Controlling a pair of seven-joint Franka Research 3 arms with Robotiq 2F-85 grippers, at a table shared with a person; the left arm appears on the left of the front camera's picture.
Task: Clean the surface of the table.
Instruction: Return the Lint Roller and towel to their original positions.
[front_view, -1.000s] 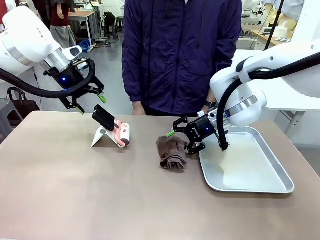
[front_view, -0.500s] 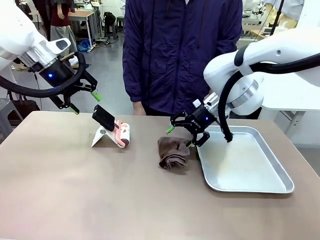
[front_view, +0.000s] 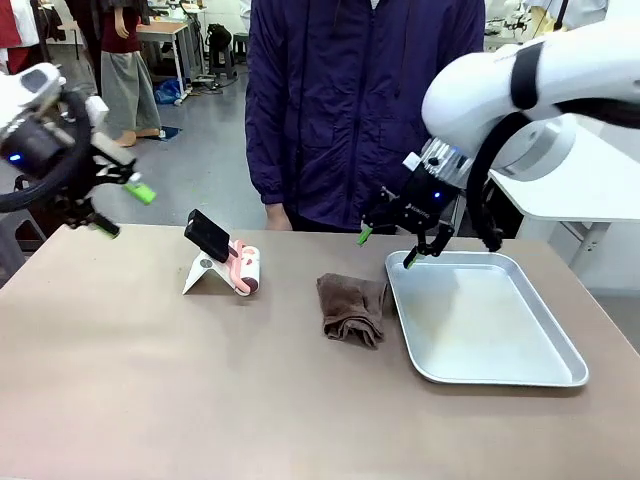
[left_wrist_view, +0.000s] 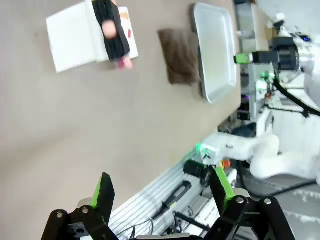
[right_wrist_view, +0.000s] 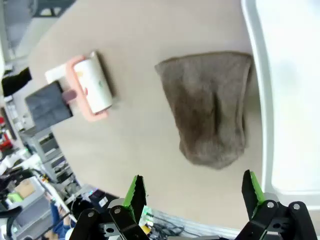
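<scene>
The taupe-brown table (front_view: 150, 380) carries a crumpled brown cloth (front_view: 352, 308) near its middle, just left of a silver tray (front_view: 480, 330). My right gripper (front_view: 388, 247) hangs open in the air above the tray's far-left corner, apart from the cloth. In the right wrist view the open right gripper (right_wrist_view: 194, 189) looks down on the cloth (right_wrist_view: 210, 105), which lies against the tray's rim (right_wrist_view: 265, 100). My left gripper (front_view: 124, 210) is open and empty, off the table's far-left edge. In the left wrist view the left gripper (left_wrist_view: 162, 187) is high over the table (left_wrist_view: 75, 125).
A pink lint roller with a black handle (front_view: 225, 262) leans on a white stand left of the cloth. A person in a dark jacket (front_view: 360, 110) stands at the far edge. The tray holds nothing.
My right gripper rose from the cloth and moved up and right, leaving the cloth lying on the table. The left arm pulled back to the left, away from the lint roller.
</scene>
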